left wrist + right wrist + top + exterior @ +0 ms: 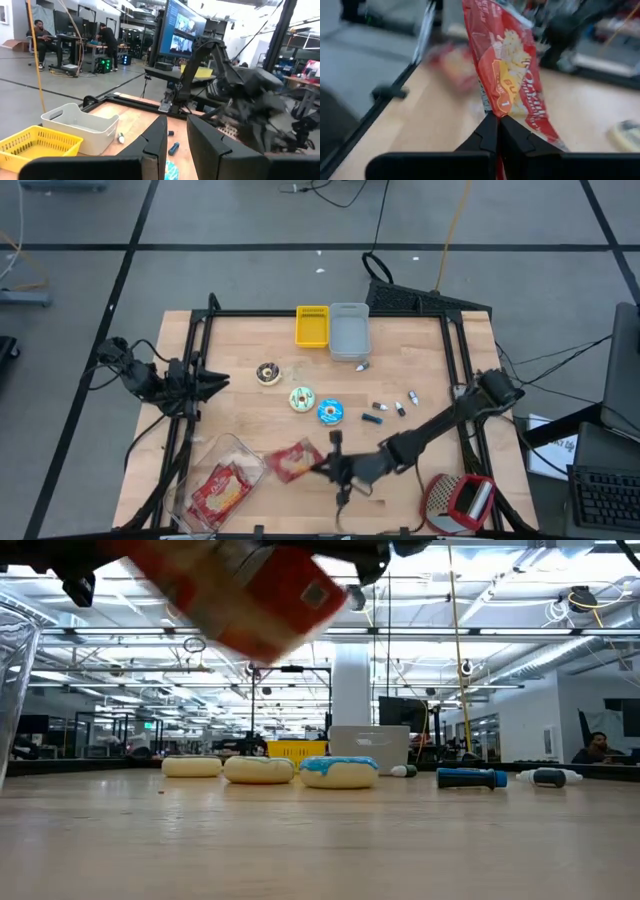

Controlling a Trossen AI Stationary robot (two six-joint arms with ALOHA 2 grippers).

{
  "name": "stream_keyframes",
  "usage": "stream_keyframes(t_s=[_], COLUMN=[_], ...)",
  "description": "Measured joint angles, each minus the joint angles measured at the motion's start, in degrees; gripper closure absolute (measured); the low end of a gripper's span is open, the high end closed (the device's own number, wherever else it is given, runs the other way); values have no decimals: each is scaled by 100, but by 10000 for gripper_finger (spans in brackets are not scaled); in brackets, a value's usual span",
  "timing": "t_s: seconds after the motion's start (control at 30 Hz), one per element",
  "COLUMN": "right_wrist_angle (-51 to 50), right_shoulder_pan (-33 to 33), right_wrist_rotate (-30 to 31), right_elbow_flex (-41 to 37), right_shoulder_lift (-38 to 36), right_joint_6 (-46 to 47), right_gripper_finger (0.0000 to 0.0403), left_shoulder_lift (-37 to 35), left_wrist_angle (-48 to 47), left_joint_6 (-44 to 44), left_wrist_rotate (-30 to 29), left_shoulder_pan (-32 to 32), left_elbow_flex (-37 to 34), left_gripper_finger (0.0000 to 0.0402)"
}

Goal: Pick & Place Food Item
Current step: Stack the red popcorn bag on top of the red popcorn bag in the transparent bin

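Observation:
A red snack packet [293, 460] printed with popcorn hangs above the table's near middle, with my right gripper [325, 468] shut on it. In the low view the packet [250, 600] shows blurred, well above the tabletop. Left of it a clear tub [228, 470] lies on the table with a second red packet [215, 495] inside. A chocolate donut [267, 373], a green donut [302, 398] and a blue donut [331, 412] rest flat at the table's middle. My left gripper [222, 380] waits at the left edge, slightly open, with nothing between its fingers. My right gripper pinches an edge of the red packet [492, 111] between its two fingers [512, 137], which meet on the thin film. The fingers come about level from the table's right. The packet reaches away beyond the fingertips, lifted clear of the table.
A yellow bin [312, 325] and a grey bin [349, 330] stand at the far middle. Markers and small bits [390, 412] lie right of the donuts. A red and white object [462, 498] sits at the near right corner. Bare wood lies between the donuts and the left rail.

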Motion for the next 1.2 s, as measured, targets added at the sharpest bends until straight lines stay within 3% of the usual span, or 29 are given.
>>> stream_keyframes(t_s=[0.23,0.37,0.43,0.53,0.67,0.87,1.0,1.1,1.2], right_wrist_angle=[3552,4637,4711,4674,4469,4356,4094,4061,3996], right_shoulder_pan=[-634,-1001,-1095,-1191,-1279,-1454,-1603,-1756,-1906], right_wrist_rotate=[-746,-1170,-1353,-1574,-1633,-1927,-1991,-2248,-2550], right_elbow_flex=[-2027,-2641,-2800,-2873,-2873,-2878,-2878,-2878,-2878], right_shoulder_lift=[-614,-850,-855,-850,-855,-853,-813,-815,-815], right_joint_6=[-322,-194,-103,41,141,183,311,400,396], right_gripper_finger=[402,402,402,402,402,402,402,402,402], left_shoulder_lift=[3,102,239,638,1589,3325,4204,4723,5171], left_wrist_angle=[-27,246,539,918,1491,2345,2339,2239,1571], left_joint_6=[59,22,300,308,289,361,1004,1432,1644], left_wrist_rotate=[18,-110,-469,-551,-29,877,1333,1575,1902], left_shoulder_pan=[0,3,50,209,555,1228,1580,1735,1810], left_elbow_flex=[0,-4,-2,-2,0,100,471,862,1472], left_gripper_finger=[327,327,327,326,302,216,174,162,161])
